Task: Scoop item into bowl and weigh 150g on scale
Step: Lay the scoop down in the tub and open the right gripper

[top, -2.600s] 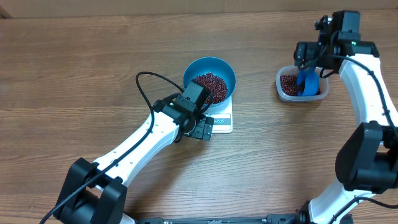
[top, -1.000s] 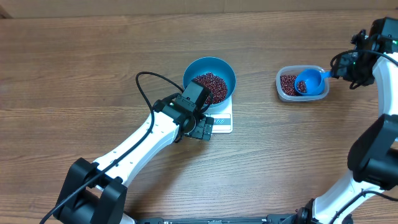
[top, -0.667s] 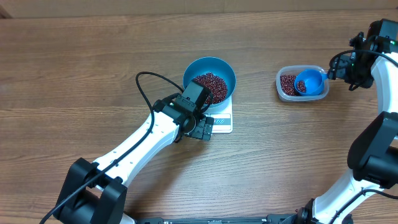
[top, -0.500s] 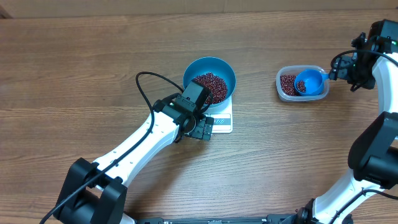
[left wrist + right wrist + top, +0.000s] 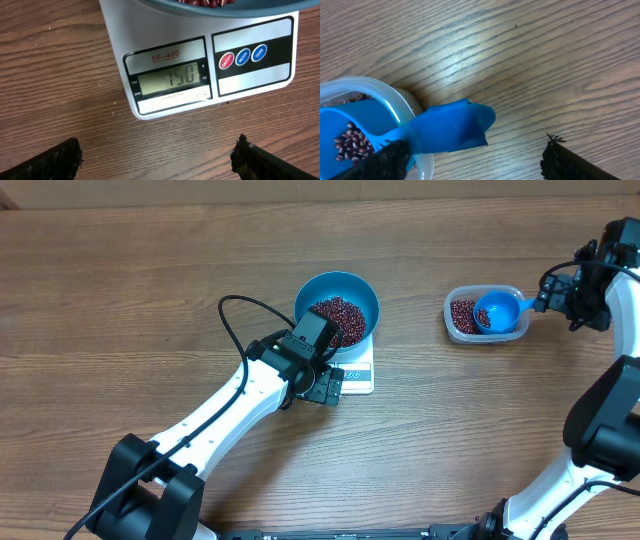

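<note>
I read 150 on the SF-400 scale [image 5: 172, 75] — glossy blue bowl [image 5: 357, 286] atop it, heaped with red-brown beans [image 5: 338, 312]; left gripper [image 5: 157, 161] and right gripper [image 5: 481, 161] both spread wide.

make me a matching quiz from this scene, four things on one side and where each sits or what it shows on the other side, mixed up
Things
1. bright blue round bowl
2. small blue plastic handled scoop
3. flat white square kitchen scale
4. clear rounded plastic tub

Places or states
a. lies in the tub, handle out over its rim
b. display reads 150
c. stands on the scale, holding small dark red-brown beans
d. stands straight on the wooden table, apart from the scale

Pairs: 1-c, 2-a, 3-b, 4-d
</note>
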`<action>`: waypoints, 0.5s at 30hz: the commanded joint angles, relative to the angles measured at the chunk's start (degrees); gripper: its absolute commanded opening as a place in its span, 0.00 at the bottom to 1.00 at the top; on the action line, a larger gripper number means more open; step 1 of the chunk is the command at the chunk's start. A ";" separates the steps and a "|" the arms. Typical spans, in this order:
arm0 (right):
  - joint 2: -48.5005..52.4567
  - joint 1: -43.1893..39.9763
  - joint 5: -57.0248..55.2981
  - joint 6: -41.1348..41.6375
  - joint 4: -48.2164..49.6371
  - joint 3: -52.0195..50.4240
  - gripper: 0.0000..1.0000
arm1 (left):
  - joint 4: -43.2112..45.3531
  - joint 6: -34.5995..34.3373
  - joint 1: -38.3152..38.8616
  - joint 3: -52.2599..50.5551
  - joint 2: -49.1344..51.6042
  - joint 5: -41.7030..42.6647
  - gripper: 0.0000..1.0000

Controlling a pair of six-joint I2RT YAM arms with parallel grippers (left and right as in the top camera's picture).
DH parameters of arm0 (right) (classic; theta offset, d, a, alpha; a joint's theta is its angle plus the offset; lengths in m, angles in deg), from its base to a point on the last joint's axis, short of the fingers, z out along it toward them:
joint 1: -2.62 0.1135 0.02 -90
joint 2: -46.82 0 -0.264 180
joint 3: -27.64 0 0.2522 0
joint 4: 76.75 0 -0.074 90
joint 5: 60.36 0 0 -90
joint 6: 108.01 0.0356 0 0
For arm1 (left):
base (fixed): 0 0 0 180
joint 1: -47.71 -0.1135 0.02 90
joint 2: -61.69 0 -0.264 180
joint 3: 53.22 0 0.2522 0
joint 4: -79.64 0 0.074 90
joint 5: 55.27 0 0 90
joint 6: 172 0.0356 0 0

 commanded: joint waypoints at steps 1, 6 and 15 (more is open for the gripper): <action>0.48 -0.22 -0.57 0.59 0.02 -0.07 0.89 | 0.07 1.29 0.04 1.14 0.39 -0.92 1.00; 0.33 -0.22 0.83 1.33 -0.46 1.03 0.90 | 0.07 1.29 0.04 1.14 0.42 -0.92 1.00; -4.57 0.02 2.12 1.36 -6.45 6.40 0.93 | 0.07 1.27 0.04 1.14 0.39 -0.92 1.00</action>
